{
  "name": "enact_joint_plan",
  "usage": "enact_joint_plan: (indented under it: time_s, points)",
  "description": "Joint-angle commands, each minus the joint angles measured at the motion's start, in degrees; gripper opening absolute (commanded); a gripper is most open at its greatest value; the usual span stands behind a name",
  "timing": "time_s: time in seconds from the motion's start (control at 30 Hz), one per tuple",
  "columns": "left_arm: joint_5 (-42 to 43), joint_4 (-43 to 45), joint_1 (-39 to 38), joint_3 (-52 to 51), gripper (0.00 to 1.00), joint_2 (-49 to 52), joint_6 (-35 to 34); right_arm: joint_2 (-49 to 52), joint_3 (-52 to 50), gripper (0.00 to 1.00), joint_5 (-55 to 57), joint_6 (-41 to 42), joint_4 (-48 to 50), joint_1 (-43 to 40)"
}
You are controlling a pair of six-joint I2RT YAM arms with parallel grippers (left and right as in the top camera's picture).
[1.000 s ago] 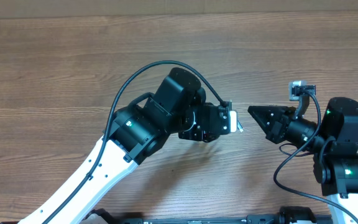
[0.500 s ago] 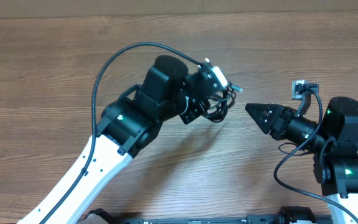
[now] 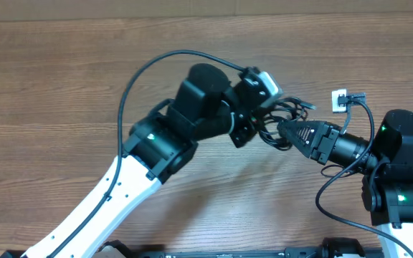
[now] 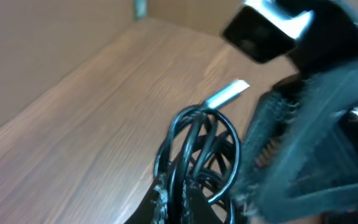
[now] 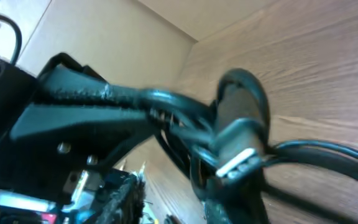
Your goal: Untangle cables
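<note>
Black cables [image 4: 199,146] stick out in loops from the closed jaws of the left gripper [image 4: 176,202], while the right gripper [image 3: 287,130], its jaws not clear to me, is at these loops and should next pinch one strand.

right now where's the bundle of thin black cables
Overhead view, right of centre: the thin black looped cables hang above the wooden table, pinched in the left pincer, with the right pincer tip meeting them from the right.

table [image 3: 63,72]: wood grain, matt, smooth
cables [image 4: 194,149]: black plastic sheath, slightly glossy
plug tip [image 4: 227,94]: bright bare metal
</note>
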Motion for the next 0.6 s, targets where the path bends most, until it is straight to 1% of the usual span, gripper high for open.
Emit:
enact_joint_plan:
  time_s: [0.0, 0.1, 0.2, 0.3, 0.47, 0.57]
  points:
    - [2.75, 1.40, -2.89, 0.66, 0.04, 0.74, -1.75, -0.39, 1.14, 0.27, 1.57, 0.28, -0.13, 0.17]
    - [2.78, 1.36, -3.19, 0.66, 0.04, 0.74, -1.75, -0.42, 1.14, 0.24, 5.73, 0.28, -2.49, 0.17]
    - [2.82, 1.36, -3.17, 0.66, 0.04, 0.74, -1.97, -0.42, 1.14, 0.23, 10.73, 0.28, -4.87, 0.17]
    - [4.02, 1.36, -3.17, 0.66, 0.04, 0.74, -1.95, -0.42, 1.14, 0.23, 12.76, 0.33, -5.05, 0.17]
    - [8.07, 1.38, -3.19, 0.66, 0.04, 0.79, -1.95, -0.39, 1.14, 0.23, 12.96, 0.37, -4.20, 0.17]
    - [9.27, 1.36, -3.21, 0.66, 0.04, 0.79, -1.95, -0.39, 1.14, 0.23, 12.96, 2.51, -3.02, 0.17]
